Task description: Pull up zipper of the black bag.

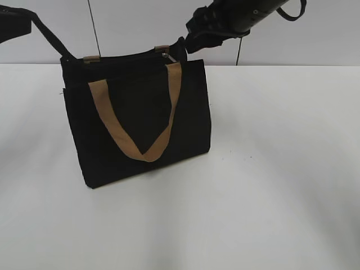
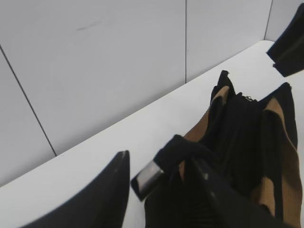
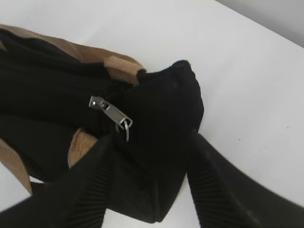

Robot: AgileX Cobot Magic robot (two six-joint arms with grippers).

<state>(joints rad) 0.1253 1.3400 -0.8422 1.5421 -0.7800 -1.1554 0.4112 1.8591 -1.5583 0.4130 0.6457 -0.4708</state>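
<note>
Nearly done: right gripper (image 3: 149,164) opening at black bag (image 1: 135,121) end near desk's far edge, beside zipper (image 3: 111,112); left gripper (image 2: 156,190) opening at opposite end.

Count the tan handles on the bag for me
2. One handle hangs in a loop down the bag's front face. The other only peeks above the top edge behind; most of it is hidden.
</note>
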